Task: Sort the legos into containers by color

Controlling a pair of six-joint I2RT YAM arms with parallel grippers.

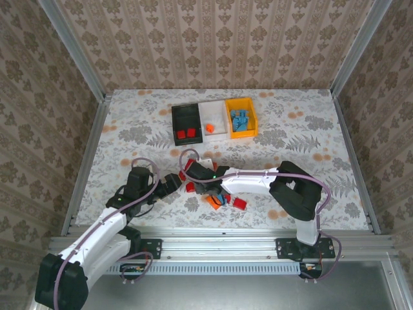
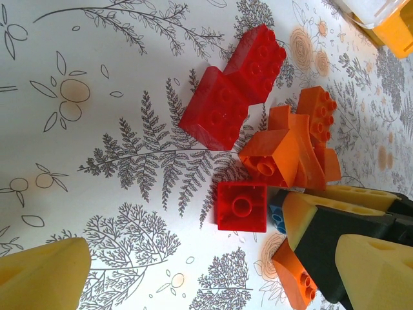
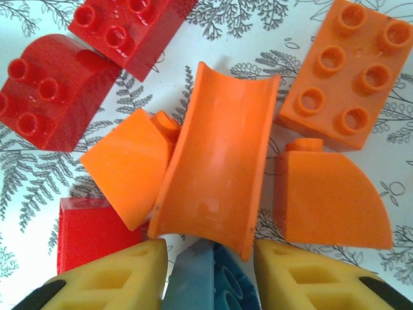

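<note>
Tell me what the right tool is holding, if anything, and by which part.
The right tool is still closing on a blue lego, its fingers at the brick's two opposite sides.

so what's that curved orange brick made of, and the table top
Curved orange brick: looks like hard moulded plastic with a glossy finish; light glints on its smooth trough, and there are fine scuffs. Table: seems covered by a printed sheet, perhaps vinyl or paper, going by the flat fern and flower pattern and faint sheen. Which of the two is unclear.

Legos (image 3: 213, 161) hem the right end effector (image 3: 210, 274); table (image 1: 290, 139) before containers (image 1: 242, 134) lies bare.
</note>
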